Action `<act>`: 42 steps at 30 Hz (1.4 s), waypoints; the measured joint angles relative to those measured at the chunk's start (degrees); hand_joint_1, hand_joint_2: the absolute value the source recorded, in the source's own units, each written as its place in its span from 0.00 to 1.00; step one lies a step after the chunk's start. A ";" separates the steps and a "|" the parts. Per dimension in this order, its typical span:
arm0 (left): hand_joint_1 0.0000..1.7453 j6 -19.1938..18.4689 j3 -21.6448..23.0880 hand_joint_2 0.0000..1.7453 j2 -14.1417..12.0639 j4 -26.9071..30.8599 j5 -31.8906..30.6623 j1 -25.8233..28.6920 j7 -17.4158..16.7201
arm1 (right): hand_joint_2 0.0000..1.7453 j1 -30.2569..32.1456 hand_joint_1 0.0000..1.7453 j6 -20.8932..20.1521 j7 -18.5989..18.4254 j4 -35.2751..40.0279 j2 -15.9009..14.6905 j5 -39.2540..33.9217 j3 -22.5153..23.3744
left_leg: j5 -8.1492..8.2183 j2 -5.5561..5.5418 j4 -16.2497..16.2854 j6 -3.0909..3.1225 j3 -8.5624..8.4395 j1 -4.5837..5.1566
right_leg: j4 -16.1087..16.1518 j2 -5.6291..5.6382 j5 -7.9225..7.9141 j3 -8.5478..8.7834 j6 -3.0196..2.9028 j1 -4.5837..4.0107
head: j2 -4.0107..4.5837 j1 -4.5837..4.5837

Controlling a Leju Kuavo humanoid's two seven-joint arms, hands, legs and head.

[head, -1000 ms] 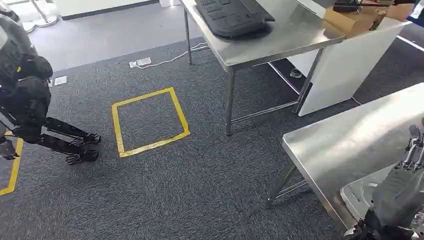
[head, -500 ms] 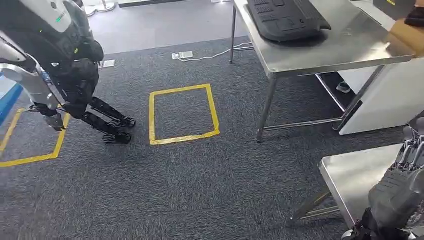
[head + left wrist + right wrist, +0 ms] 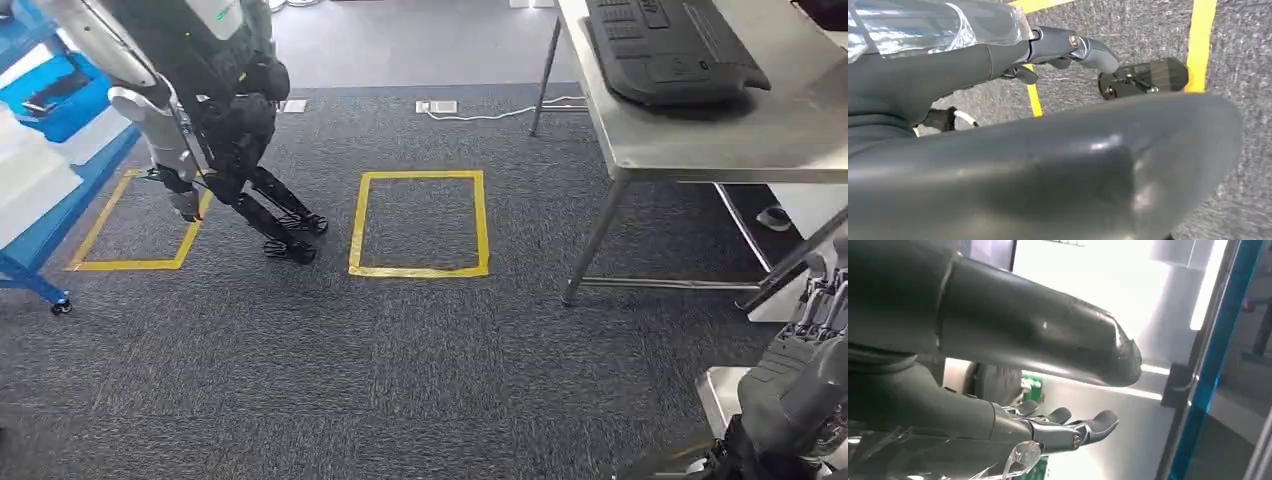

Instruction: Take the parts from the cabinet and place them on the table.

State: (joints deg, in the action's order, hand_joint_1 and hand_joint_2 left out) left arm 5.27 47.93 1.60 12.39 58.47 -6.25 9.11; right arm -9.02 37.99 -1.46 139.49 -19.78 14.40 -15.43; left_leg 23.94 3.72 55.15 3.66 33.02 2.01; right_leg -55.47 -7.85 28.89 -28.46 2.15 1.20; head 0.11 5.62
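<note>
The blue cabinet (image 3: pixel 38 215) stands at the left edge of the head view, with a blue bin (image 3: pixel 58 88) and white items (image 3: pixel 28 165) on its shelves. A large black moulded part (image 3: pixel 675 50) lies on the steel table (image 3: pixel 790 145) at the upper right. My right hand (image 3: pixel 805 375) hangs at the lower right, fingers straight and apart, holding nothing. In the right wrist view my right hand (image 3: pixel 1058 427) is spread and empty. Over the carpet in the left wrist view, my left hand (image 3: pixel 1068 45) has its fingers stretched out and nothing in it.
Another humanoid robot (image 3: pixel 215 90) stands between the cabinet and the steel table, by a yellow floor square (image 3: pixel 140 262). A second yellow square (image 3: pixel 420 270) marks the carpet mid-floor. A low steel table corner (image 3: pixel 715 392) sits under my right hand. A blue upright bar (image 3: pixel 1208 365) is close to my right hand.
The camera has swung left: the steel table, yellow square and other robot slid rightward in the picture, the blue cabinet came into view, and the low table nearly left it. My right hand stays empty.
</note>
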 joint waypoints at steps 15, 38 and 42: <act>0.00 -0.48 0.09 0.00 0.13 0.00 0.15 0.23 0.37 | 0.00 -1.11 0.00 -1.18 -0.46 -0.68 -0.61 -0.22 -1.35 | -0.32 -12.28 -0.74 -1.19 -1.33 -1.80 | -0.63 10.54 -1.42 -1.78 0.69 0.81 | 0.00 -0.15; 0.00 -0.50 0.13 0.00 0.59 -0.02 0.87 0.12 0.63 | 0.00 -0.89 0.00 -1.60 -1.38 -1.84 -1.29 -2.36 -2.18 | -1.46 -6.63 -2.32 1.45 -2.16 -0.62 | -16.28 7.34 7.24 -7.38 1.03 -0.01 | -0.02 -0.24; 0.00 -0.48 0.13 0.00 0.66 -0.02 1.22 0.42 0.63 | 0.00 -0.23 0.00 -1.38 -0.90 -2.03 -1.44 -3.46 -2.16 | -0.98 -10.33 -1.59 0.49 -2.46 -1.24 | 0.05 10.12 -2.20 -1.24 1.91 0.90 | -0.02 -0.24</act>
State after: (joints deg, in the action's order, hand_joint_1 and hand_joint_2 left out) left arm 4.79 48.06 2.25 12.37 59.69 -5.83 9.75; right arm -9.25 36.61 -2.36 137.46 -21.22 10.95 -17.59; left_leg 22.97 -6.61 53.57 4.14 30.56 0.77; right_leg -55.42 2.26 26.69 -29.70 4.06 2.10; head 0.09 5.38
